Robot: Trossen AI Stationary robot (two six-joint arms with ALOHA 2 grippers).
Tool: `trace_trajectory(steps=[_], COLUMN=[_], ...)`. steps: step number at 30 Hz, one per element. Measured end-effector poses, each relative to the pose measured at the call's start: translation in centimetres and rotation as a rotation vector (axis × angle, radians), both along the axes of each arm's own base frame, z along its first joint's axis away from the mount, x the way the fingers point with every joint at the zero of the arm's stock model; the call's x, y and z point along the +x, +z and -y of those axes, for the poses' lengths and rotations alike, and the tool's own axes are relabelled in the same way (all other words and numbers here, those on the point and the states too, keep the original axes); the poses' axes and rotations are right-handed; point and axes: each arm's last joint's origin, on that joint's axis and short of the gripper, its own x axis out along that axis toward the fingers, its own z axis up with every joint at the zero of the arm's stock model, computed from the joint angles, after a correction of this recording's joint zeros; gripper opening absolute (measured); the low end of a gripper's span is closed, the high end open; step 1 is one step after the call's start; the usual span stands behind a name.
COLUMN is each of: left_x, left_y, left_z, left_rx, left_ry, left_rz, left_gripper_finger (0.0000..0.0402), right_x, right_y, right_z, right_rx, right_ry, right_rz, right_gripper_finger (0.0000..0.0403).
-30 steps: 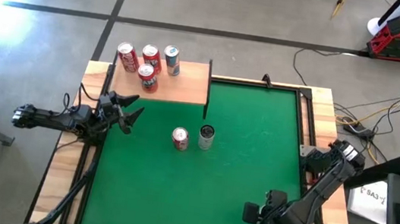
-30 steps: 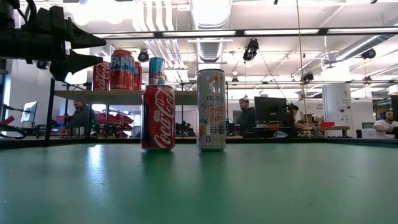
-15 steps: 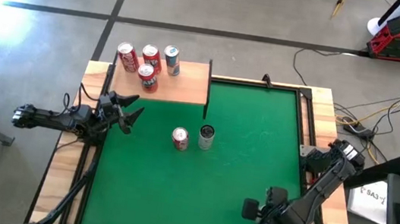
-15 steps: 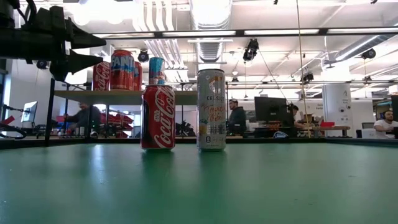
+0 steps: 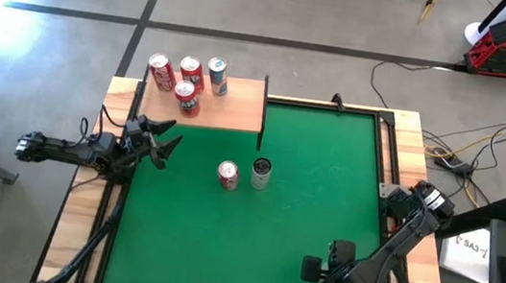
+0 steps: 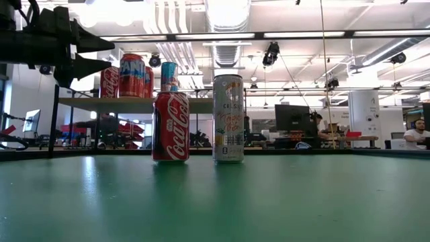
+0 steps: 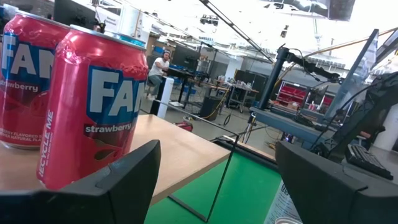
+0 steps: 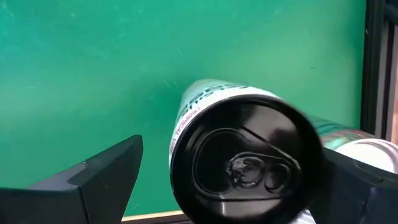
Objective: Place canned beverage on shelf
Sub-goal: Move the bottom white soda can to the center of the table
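Note:
The shelf (image 5: 233, 110), a light-wood board on black legs, stands at the table's far left and carries several cans (image 5: 188, 80). A red cola can (image 5: 228, 174) and a slim silver can (image 5: 261, 172) stand upright on the green mat (image 5: 308, 168). My right gripper (image 5: 326, 259) points down near the table's near right corner, open. Its fingers stand either side of a slim white-and-green can (image 8: 245, 162) with a black top. My left gripper (image 5: 162, 140) waits open and level beside the shelf, facing two strawberry soda cans (image 7: 93, 106).
Black frame rails (image 5: 392, 178) run along the table's right edge, close to my right arm. A second pale can-like shape (image 8: 367, 152) shows right behind the can under my right gripper. Bare green mat lies between the two standing cans and my right gripper.
My right gripper has shifted a little to the left and sunk slightly, still open. The cans and my left arm have kept still.

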Motion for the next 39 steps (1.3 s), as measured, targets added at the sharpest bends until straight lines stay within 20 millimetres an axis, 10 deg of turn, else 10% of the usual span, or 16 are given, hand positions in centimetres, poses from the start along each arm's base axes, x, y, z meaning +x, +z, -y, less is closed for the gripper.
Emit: trace_trajectory(steps=[14, 20, 39], left_x=[0.0, 0.0, 0.0], left_y=[0.0, 0.0, 0.0], left_z=[0.0, 0.0, 0.0], left_rx=[0.0, 0.0, 0.0], left_ry=[0.0, 0.0, 0.001], left_rz=[0.0, 0.0, -0.001], left_gripper_finger=[0.0302, 0.0302, 0.0302], right_x=[-0.1, 0.8, 12.3], right_y=[-0.2, -0.2, 0.8], right_z=[0.1, 0.6, 10.5], right_rx=[-0.027, -0.054, 0.024], right_ry=[-0.029, -0.026, 0.169], right_rz=[-0.018, 0.036, 0.111], right_gripper_finger=[0.0241, 0.0241, 0.0241])
